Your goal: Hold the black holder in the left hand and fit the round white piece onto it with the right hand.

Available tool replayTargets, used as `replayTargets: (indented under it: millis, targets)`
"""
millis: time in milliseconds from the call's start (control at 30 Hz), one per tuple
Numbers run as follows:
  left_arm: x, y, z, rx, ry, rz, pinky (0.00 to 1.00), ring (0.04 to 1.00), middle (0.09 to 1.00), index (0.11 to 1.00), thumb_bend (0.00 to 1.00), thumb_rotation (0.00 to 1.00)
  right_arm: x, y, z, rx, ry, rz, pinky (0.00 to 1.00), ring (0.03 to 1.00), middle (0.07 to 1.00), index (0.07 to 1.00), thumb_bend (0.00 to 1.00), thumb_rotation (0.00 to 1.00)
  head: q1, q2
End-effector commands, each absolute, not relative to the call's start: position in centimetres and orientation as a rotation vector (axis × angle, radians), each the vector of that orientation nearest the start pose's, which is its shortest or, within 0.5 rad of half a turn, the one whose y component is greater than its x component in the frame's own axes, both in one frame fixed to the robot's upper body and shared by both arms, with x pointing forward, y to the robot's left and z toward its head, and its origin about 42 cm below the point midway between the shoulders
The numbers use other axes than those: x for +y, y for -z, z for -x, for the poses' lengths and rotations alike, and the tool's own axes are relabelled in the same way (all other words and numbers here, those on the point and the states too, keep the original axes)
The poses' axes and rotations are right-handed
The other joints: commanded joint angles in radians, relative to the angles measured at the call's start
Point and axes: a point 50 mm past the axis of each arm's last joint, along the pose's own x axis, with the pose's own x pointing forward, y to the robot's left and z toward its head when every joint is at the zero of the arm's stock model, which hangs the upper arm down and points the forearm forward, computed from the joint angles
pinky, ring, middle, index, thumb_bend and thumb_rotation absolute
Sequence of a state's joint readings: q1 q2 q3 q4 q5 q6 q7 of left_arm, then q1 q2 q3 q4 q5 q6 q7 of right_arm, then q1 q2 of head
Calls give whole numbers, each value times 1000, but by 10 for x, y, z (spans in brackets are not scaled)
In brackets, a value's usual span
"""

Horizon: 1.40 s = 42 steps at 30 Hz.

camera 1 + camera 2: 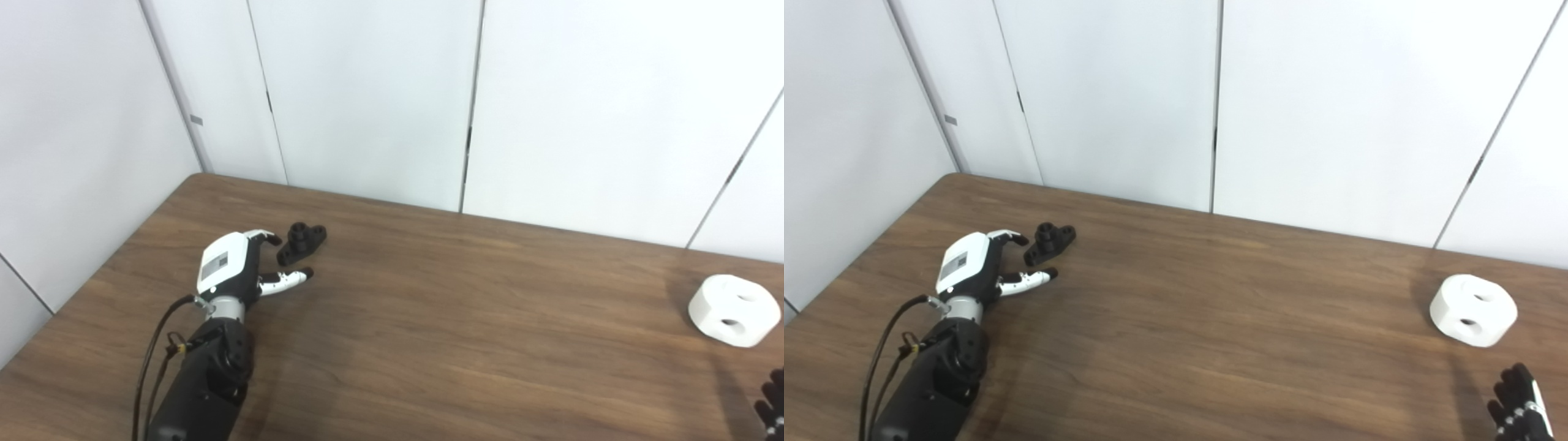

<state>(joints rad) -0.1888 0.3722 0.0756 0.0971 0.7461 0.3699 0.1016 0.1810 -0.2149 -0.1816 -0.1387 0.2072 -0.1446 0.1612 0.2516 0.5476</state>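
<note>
We see a brown wood-grain table set against white wall panels. The black holder lies on the table toward the far left, near the back edge, a small dark part with a raised round boss and a flat lug with a hole. Our left hand rests low over the table just beside it, white back plate up, a black cable looping off the forearm. The hand is spread open and holds nothing: its fingers curl toward the near-left end of the holder, the thumb stretches out along the table just in front of it, and the holder sits in the gap between them. We cannot tell whether any fingertip touches the part. The round white piece sits well apart, at the far right of the table, a thick disc with two holes showing, one on its top face and one on its side. Our right hand enters at the bottom right corner, near the white piece but clear of it; only dark fingertips show, pointing up and holding nothing, and we cannot tell how far it is open.
</note>
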Motion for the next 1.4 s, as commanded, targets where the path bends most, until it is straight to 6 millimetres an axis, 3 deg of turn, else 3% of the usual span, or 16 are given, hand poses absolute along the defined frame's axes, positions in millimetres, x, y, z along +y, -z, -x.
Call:
replayTargets:
  millis: [0, 133, 833, 1367]
  targets:
    - [376, -175, -356, 138, -479, -1101, 844, 899, 873, 726, 888, 451, -321, -111, -211, -129, 20, 32, 1000, 1000, 997, 1000, 655, 1000, -4, 4]
    - [378, -174, -364, 175, -498, -1106, 881, 914, 876, 715, 891, 450, -320, -111, -210, -128, 23, 42, 1000, 1000, 983, 1000, 629, 1000, -6, 6]
    - [374, -185, -391, 207, -489, -1108, 870, 897, 861, 709, 864, 405, -320, -111, -207, -127, 8, 35, 1000, 1000, 982, 1000, 593, 982, -14, 13]
    - [375, -179, -397, 217, -477, -1056, 856, 889, 836, 602, 845, 377, -320, -111, -204, -118, 8, 24, 1000, 1000, 978, 1000, 613, 953, -20, 23]
